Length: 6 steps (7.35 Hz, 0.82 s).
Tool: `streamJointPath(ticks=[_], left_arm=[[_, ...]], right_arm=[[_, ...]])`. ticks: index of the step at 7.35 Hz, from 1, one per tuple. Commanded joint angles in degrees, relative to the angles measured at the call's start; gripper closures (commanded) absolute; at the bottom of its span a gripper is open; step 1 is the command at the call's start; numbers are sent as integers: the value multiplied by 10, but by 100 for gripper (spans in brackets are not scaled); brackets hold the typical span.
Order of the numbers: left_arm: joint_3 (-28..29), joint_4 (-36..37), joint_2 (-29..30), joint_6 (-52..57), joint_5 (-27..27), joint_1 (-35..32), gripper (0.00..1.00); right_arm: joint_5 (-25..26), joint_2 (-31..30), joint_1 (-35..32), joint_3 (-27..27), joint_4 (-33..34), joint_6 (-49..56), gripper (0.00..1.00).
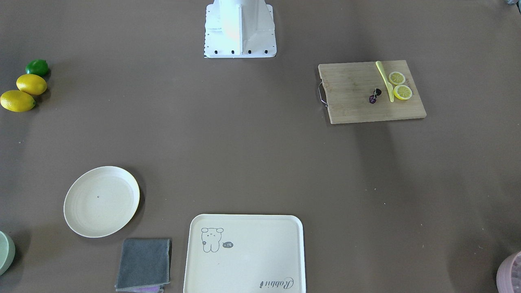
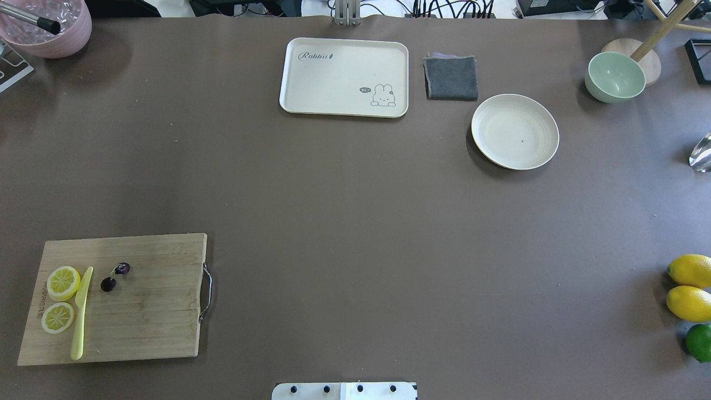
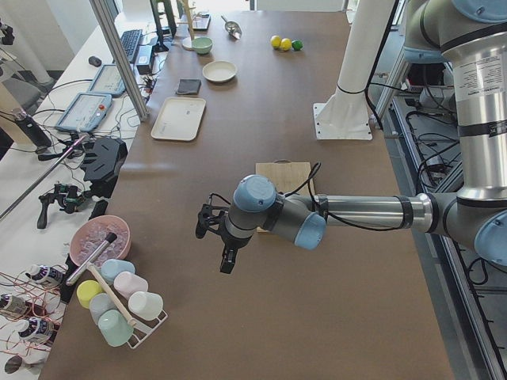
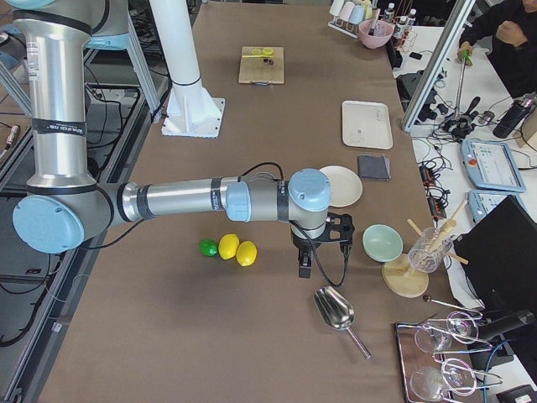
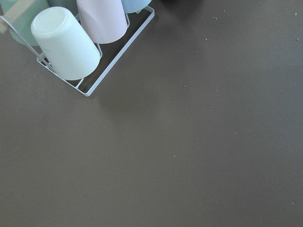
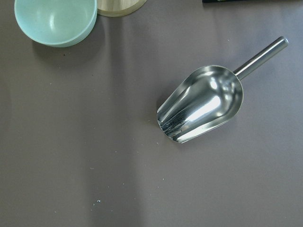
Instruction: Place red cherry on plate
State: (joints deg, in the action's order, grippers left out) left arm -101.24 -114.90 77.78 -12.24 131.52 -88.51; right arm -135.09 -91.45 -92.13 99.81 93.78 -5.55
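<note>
Currently red cherry point(image 2: 115, 276) found lying on wooden cutting board point(image 2: 150, 311), just beside yellow knife point(image 2: 81, 314); plate point(image 2: 500, 128) set well apart across bench point(image 2: 333, 222). Left tool point(image 3: 215, 241) held near cup rack point(image 3: 119, 305), right tool point(image 4: 319, 248) near metal scoop point(image 4: 336, 309); both are open.

Clutter on brown worktop point(image 2: 355, 211), seen from overhead
Wooden board point(image 2: 144, 311) at 8 o'clock carries two lemon slices point(image 2: 63, 282) beside a yellow knife point(image 2: 81, 314); rabbit tray point(image 2: 333, 83) at 12, grey cloth point(image 2: 451, 78) at its 3; mint bowl point(image 2: 615, 78) at 2; two lemons point(image 2: 690, 270), lime point(image 2: 700, 342) at 4; pink bowl point(image 2: 55, 39) at 10.
</note>
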Motion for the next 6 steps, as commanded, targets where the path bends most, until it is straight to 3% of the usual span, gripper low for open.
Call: streamJointPath(ticks=[1,6], left_arm=[[3,-1,1,0,0,0,2],[-1,0,2,0,0,0,2]], right_arm=[[-1,0,0,0,0,1,0],[-1,-3,0,3,0,3,0]])
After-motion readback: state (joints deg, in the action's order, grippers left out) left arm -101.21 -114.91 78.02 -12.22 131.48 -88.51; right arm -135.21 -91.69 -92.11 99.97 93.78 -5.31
